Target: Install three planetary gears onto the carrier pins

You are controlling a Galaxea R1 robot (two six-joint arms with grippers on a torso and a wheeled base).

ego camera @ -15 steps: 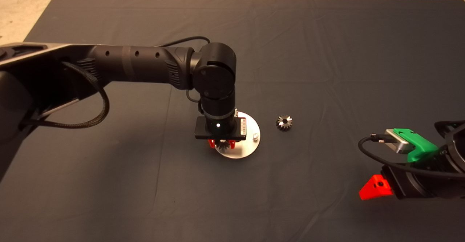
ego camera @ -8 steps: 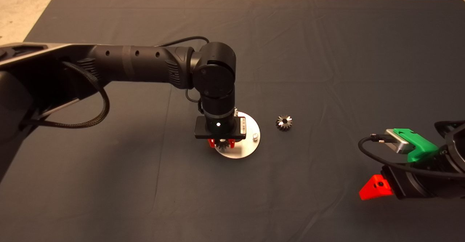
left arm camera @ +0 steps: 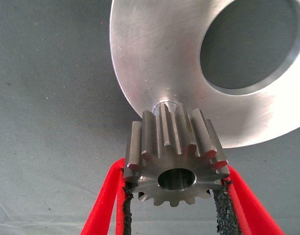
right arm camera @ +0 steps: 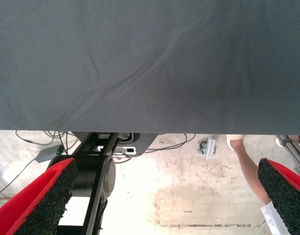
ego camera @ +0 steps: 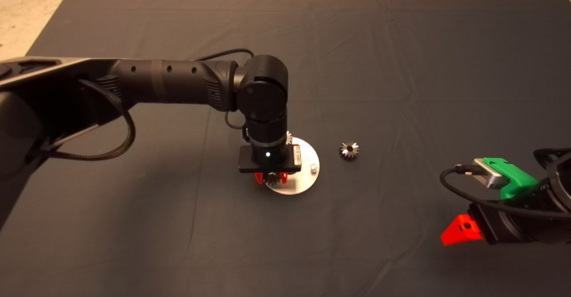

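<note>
My left gripper [ego camera: 271, 179] hangs over the near left part of the round silver disc [ego camera: 303, 183], shut on a planetary gear [ego camera: 271, 179]. The left wrist view shows that gear [left arm camera: 175, 156] pinched between the black pads [left arm camera: 124, 205], its dark centre hole facing the camera. It sits right above a carrier pin [left arm camera: 165, 105] on the disc [left arm camera: 154, 58]. Another carrier pin [ego camera: 313, 167] stands bare at the disc's right side. A second gear [ego camera: 349, 150] lies on the mat right of the disc. A toothed edge [ego camera: 289, 135] shows behind my left wrist at the disc's far side.
My right gripper [ego camera: 461, 231] rests at the lower right edge, and its wide-apart fingers [right arm camera: 42, 200] hold nothing. Beyond the mat edge [right arm camera: 150, 128], the right wrist view shows floor, cables, a robot base and a person's leg [right arm camera: 247, 166].
My left arm has sunk slightly with the gear in its grip. The loose gear and the right arm have not moved.
</note>
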